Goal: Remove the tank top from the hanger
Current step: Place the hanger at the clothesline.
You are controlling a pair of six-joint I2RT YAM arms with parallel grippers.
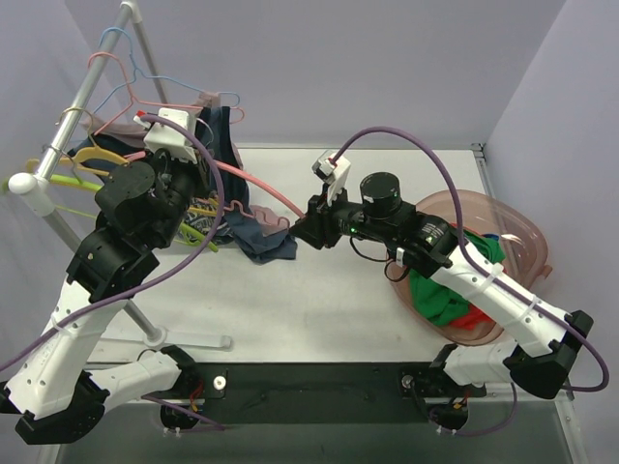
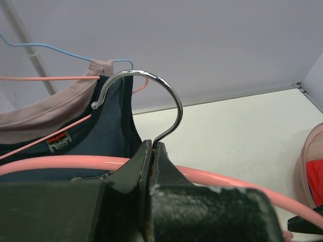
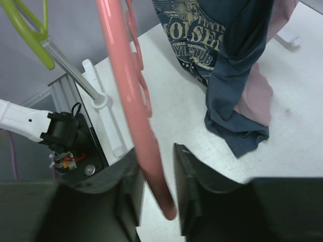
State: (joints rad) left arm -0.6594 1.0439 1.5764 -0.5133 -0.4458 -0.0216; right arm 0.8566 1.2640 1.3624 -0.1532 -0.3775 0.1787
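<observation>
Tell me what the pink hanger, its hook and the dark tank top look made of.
Pink hanger: likely plastic. It is a thick, smooth moulded bar with uniform colour and a soft sheen.
Hook: metal wire, apparently chrome-plated, with bright mirror-like highlights.
Tank top: soft knit fabric, probably cotton jersey. It is matte, drapes and bunches in folds, and carries a printed graphic.

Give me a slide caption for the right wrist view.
Jaws flank the pink hanger; navy tank top droops onto the table.

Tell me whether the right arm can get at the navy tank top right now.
Probably yes. The right gripper straddles the pink hanger, and the navy tank top hangs just beyond with nothing between; it need only clear the hanger first.
</observation>
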